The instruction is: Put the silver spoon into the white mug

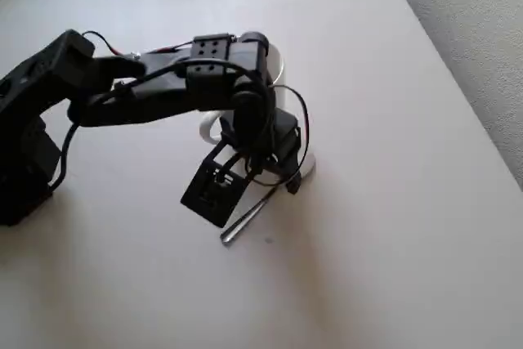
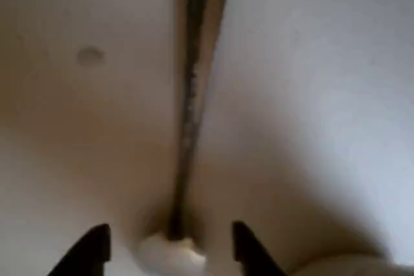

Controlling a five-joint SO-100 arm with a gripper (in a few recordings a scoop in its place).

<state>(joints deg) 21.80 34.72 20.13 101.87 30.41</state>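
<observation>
In the overhead view, the black gripper [image 1: 274, 176] is lowered over the silver spoon [image 1: 245, 220], which lies flat on the white table [image 1: 392, 226] just near of the white mug [image 1: 276, 71], partly hidden by the arm. In the wrist view, the spoon [image 2: 187, 108] is seen between the parted fingertips [image 2: 90, 250], not gripped.

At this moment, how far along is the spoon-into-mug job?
Early stage. Done: the gripper is down at the silver spoon, whose handle runs between the two fingertips in the wrist view. In hand: the grasp itself; the fingers stand apart on either side of the spoon, which lies on the table. Left: closing, lifting, and carrying it to the white mug behind the arm.
</observation>
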